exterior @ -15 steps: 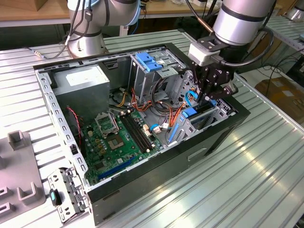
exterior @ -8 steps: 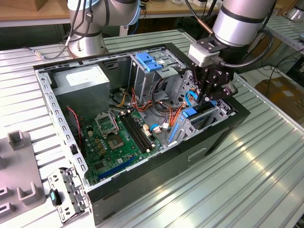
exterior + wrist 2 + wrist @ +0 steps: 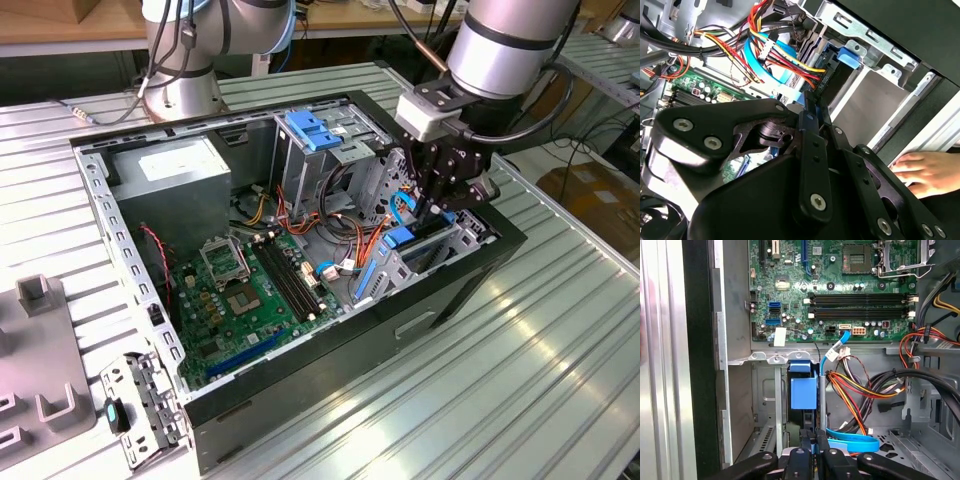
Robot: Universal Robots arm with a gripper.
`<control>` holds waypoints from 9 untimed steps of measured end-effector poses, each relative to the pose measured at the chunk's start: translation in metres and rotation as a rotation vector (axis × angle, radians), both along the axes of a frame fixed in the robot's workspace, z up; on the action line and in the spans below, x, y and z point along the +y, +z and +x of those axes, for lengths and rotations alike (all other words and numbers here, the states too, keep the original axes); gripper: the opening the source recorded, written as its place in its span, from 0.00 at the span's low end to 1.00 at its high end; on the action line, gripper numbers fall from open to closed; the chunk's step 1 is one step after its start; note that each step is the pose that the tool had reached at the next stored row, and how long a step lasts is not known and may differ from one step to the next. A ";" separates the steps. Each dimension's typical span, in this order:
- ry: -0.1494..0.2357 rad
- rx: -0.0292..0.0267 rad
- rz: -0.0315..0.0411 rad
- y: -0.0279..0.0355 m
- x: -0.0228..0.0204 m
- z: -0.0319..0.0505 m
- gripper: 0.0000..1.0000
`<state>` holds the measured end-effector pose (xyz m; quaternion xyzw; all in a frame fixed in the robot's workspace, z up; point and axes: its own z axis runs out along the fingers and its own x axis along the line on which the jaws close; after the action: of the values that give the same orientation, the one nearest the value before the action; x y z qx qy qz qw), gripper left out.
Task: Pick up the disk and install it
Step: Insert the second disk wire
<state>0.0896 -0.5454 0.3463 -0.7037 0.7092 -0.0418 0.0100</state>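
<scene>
The disk (image 3: 420,248) stands on edge inside the drive cage (image 3: 455,240), at the exterior view's right end of the open computer case, with a blue rail (image 3: 398,238) along its side. In the first wrist view it shows as a dark slab (image 3: 801,421) under a blue tab (image 3: 804,390). In the second wrist view its dark end (image 3: 839,75) sits below a blue tab (image 3: 850,54). My gripper (image 3: 432,205) hangs right over it. The fingers (image 3: 812,112) are nearly closed, and their tips (image 3: 807,452) sit at the disk's upper edge with no gap showing.
The open case (image 3: 300,390) holds a motherboard (image 3: 250,290), a grey power supply (image 3: 175,185), a blue bracket (image 3: 312,130) and cable bundles (image 3: 860,390). A blue flat cable (image 3: 852,440) lies beside the cage. A hand (image 3: 925,170) rests at the case edge. A second arm's base (image 3: 185,90) stands behind.
</scene>
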 end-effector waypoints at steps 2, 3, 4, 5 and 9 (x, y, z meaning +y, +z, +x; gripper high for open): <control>-0.004 0.0000 -0.0002 0.0003 0.0000 0.0000 0.16; -0.006 0.0000 -0.0004 0.0004 0.0000 0.0000 0.16; -0.008 0.0000 -0.0004 0.0004 0.0000 0.0000 0.16; -0.010 0.0000 -0.0004 0.0004 0.0000 0.0000 0.16; -0.021 0.0000 -0.0005 0.0005 0.0000 0.0000 0.16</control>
<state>0.0896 -0.5454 0.3469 -0.6964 0.7164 -0.0421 0.0094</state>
